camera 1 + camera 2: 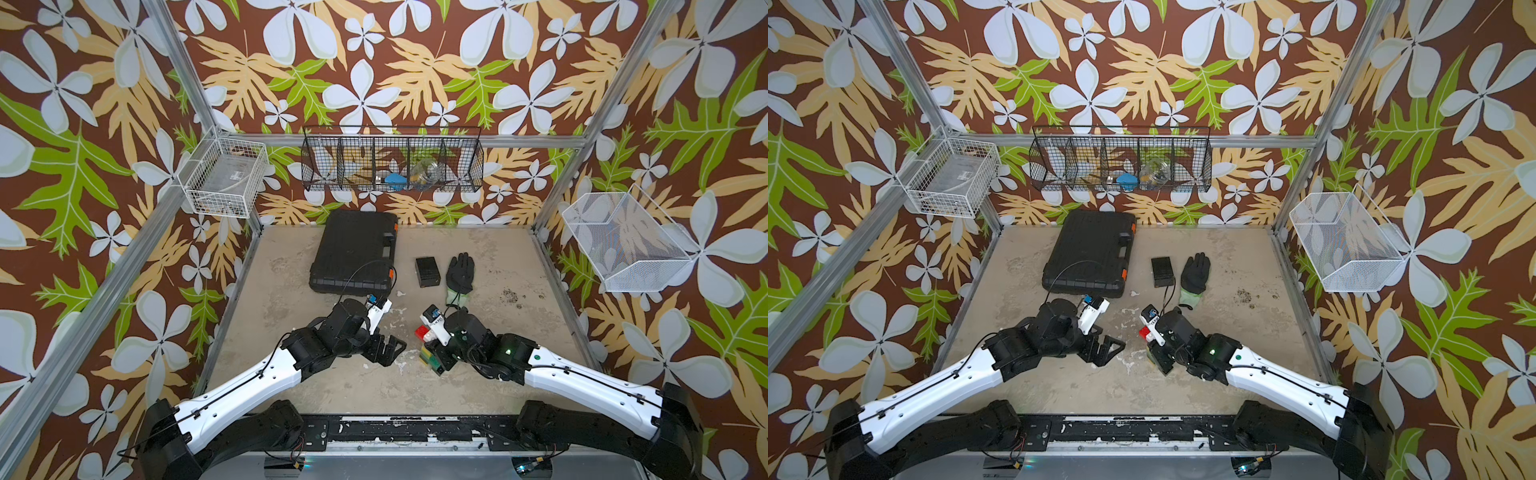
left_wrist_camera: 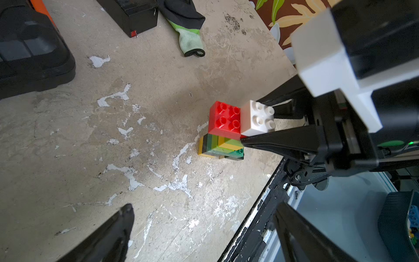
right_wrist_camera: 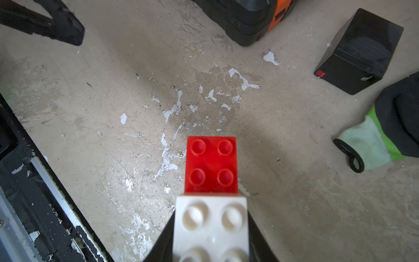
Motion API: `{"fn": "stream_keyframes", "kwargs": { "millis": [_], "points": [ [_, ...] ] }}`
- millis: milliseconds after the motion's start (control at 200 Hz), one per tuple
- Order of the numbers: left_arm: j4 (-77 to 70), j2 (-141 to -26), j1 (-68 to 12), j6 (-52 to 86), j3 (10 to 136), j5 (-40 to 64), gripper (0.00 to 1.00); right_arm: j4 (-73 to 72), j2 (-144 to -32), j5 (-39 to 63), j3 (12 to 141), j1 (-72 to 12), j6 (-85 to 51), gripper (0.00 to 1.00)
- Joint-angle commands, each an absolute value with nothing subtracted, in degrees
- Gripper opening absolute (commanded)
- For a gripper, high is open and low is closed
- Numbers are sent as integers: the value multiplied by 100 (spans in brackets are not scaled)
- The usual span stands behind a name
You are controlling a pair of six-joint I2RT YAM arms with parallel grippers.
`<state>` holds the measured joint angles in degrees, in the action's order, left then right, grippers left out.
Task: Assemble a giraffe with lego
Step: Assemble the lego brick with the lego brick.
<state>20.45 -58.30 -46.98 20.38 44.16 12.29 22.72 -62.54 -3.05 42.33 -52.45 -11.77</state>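
The giraffe stands upright on the table near the front edge. Seen from above, it shows a red brick with a white brick on one half, over lime, yellow and dark green bricks. My right gripper is shut on the giraffe at the white brick, one black finger on each side. In both top views the red head pokes out beside the right wrist. My left gripper hangs open to the giraffe's left, apart from it, holding nothing.
A black case lies at the back left of the table. A small black box and a black-and-green glove lie behind the right gripper. Wire baskets hang on the walls. The black front rail runs close by.
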Motion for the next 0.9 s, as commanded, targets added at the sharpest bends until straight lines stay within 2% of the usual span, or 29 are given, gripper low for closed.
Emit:
{"fn": "stream_keyframes", "kwargs": {
  "millis": [0,465,896],
  "points": [
    [1945,-5850,-4697,2007,4436,1266,100,2255,-6299,-320,4193,-5247,-1194,21],
    [1847,-5927,-4694,1969,4482,1274,100,2405,-6595,-218,4209,-5251,-1395,19],
    [1778,-5942,-4685,1962,4474,1215,100,2743,-6597,-307,4298,-5350,-2218,18]
  ]
}}
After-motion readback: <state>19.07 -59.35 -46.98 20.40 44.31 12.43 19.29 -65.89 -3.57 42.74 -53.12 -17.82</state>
